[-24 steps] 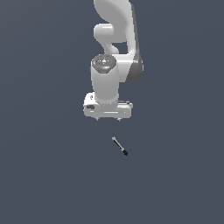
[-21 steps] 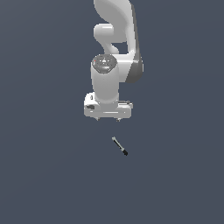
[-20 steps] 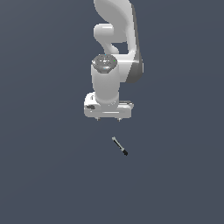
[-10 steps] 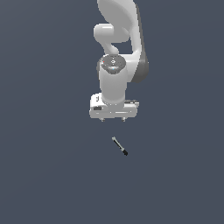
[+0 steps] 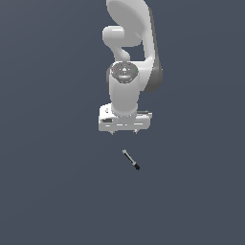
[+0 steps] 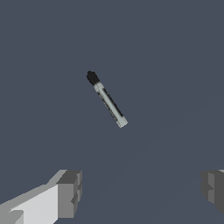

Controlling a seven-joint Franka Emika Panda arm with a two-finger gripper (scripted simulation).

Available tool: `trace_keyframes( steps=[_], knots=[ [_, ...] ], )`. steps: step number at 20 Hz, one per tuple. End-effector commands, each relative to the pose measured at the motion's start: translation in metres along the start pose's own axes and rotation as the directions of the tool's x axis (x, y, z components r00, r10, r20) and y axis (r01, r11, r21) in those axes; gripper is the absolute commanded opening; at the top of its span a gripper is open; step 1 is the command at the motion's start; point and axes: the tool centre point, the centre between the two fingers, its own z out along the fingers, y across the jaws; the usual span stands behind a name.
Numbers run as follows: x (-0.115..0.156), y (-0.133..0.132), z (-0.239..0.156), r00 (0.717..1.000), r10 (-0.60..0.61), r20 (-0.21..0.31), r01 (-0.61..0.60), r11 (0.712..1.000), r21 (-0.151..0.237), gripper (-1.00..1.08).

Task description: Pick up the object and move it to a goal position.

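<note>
The object [image 5: 130,160] is a tiny thin rod with a light grey shaft and a black tip. It lies flat on the dark grey floor, just below my gripper in the exterior view. It also shows in the wrist view [image 6: 107,100], lying at a slant. My gripper [image 5: 124,131] hangs above the floor, pointing down, open and empty. In the wrist view my gripper [image 6: 140,190] shows two grey fingertips [image 6: 70,192] wide apart, with the rod lying beyond the gap, apart from both.
The white arm [image 5: 131,43] rises behind the gripper in the exterior view. The dark grey floor [image 5: 48,191] stretches all around, with no other objects in view.
My gripper and wrist have shifted to the exterior view's right, closer to a spot above the rod. The rod has not moved.
</note>
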Motion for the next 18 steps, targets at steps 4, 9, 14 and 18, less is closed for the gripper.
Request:
trace_keyframes(
  steps=[4,9,14,18],
  knots=[
    [0.011,-0.004,0.012,0.997,-0.081,-0.003,0.081,0.997,-0.005,1.0],
    [0.026,-0.009,0.03,0.98,-0.197,-0.007,0.197,0.98,-0.011,1.0],
    [0.044,-0.017,0.054,0.94,-0.342,-0.012,0.342,0.94,-0.017,1.0],
    [0.056,-0.023,0.071,0.901,-0.434,-0.016,0.434,0.901,-0.02,1.0]
  ],
)
